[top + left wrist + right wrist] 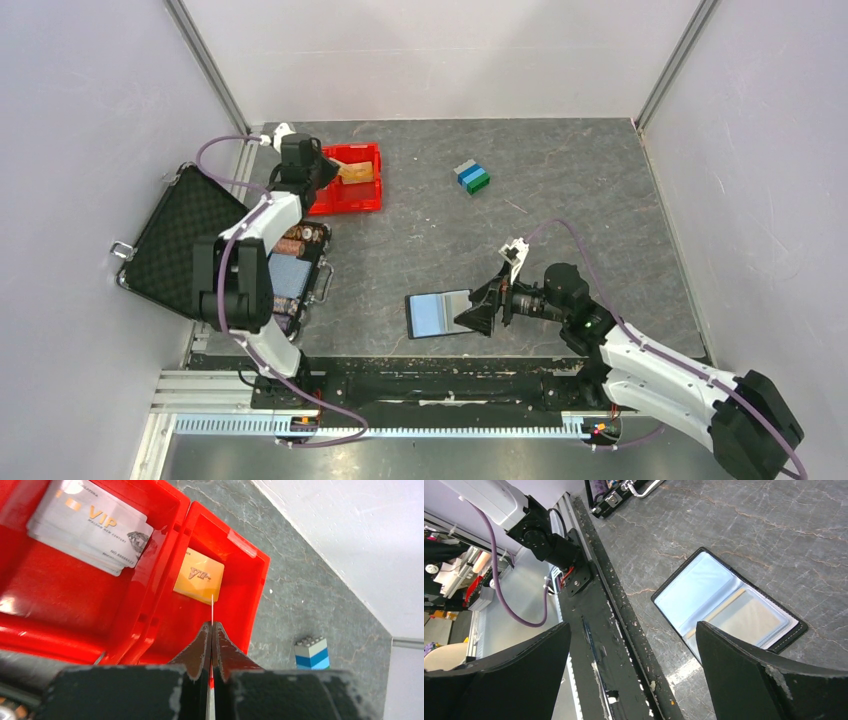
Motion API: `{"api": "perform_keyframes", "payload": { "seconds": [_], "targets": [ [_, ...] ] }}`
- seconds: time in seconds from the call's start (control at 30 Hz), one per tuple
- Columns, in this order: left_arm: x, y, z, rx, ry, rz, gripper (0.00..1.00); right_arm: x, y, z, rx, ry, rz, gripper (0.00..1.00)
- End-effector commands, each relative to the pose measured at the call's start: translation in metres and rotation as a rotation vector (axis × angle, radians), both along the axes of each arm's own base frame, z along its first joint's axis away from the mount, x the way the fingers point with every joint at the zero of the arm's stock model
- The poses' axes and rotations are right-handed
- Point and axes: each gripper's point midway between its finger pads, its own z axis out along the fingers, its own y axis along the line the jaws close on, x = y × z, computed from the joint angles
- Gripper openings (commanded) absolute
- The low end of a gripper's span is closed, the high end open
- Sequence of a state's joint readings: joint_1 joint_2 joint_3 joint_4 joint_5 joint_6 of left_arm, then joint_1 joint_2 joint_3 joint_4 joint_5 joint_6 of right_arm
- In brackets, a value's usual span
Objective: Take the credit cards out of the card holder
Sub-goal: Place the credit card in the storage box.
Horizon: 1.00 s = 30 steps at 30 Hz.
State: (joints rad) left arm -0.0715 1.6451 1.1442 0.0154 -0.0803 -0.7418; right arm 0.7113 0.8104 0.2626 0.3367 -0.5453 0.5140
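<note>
The card holder (pixel 438 313) lies open on the table near the front, black-edged with a glossy blue-grey face; it also shows in the right wrist view (pixel 719 600). My right gripper (pixel 481 310) is open and empty, right beside the holder's right edge (pixel 633 630). My left gripper (pixel 333 170) is over the red tray (pixel 348 196), shut on a thin card (pixel 212 609) seen edge-on. An orange card (pixel 199 575) lies in the tray's right compartment. A stack of whitish-grey cards (pixel 92 525) lies in its left compartment.
A large black foam-lined case (pixel 178 240) stands open at the left, with poker chips (pixel 302 240) in its tray. Stacked grey, blue and green blocks (pixel 472 177) sit at the back centre, also in the left wrist view (pixel 311 653). A black rail (pixel 430 380) runs along the front.
</note>
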Motion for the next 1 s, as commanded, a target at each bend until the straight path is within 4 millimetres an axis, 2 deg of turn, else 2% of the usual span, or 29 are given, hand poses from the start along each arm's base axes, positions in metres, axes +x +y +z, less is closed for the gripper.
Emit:
{"api": "perform_keyframes", "payload": {
  "seconds": [0.0,0.3,0.47,0.8,0.97],
  "targets": [
    [0.046,-0.004,0.024,-0.096,-0.155,0.041,0.02,0.014,0.006,0.019,-0.002,-0.075,0.0,0.98],
    [0.083,-0.018,-0.007,-0.098,-0.145,-0.031,0.02,0.027,0.008,0.009,-0.051,-0.06,0.001,0.98],
    [0.095,-0.026,-0.021,-0.114,-0.131,-0.069,0.02,0.034,0.008,0.008,-0.059,-0.049,-0.003,0.98],
    [0.103,-0.024,-0.044,-0.071,-0.093,-0.076,0.02,0.042,0.004,0.009,-0.057,-0.037,-0.013,0.98],
    [0.104,-0.021,-0.054,-0.035,-0.069,-0.08,0.11,0.045,0.003,0.009,-0.055,-0.031,-0.016,0.98]
  ]
}}
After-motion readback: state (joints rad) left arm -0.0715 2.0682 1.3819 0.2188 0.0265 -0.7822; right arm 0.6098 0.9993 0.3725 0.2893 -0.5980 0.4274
